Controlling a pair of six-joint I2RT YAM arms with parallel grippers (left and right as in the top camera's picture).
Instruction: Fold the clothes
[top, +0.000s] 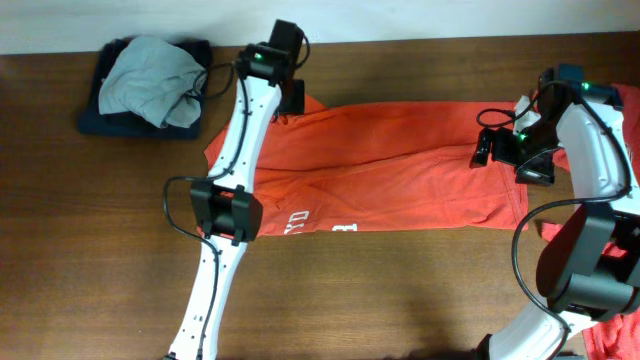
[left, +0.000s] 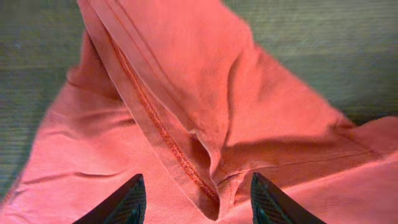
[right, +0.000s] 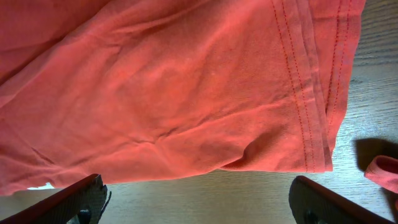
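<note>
Orange shirt (top: 400, 170) lies flat: L gripper (left: 196, 186) jaws apart over far-left seam, R gripper (right: 196, 186) wide open at right hem; lift straight up, seam prob. free.

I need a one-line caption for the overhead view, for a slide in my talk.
Orange-red T-shirt lies on a wooden table; left gripper and right gripper open at its opposite ends.

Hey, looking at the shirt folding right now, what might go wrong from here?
1. A ridge of fabric stands up inside the open left gripper; lifting away may snag it and disturb the fold of the T-shirt.
2. The right gripper hangs open by the stacked hem; closing there might catch only the top layer.
3. Another orange-red garment lies close by and could get dragged.
</note>
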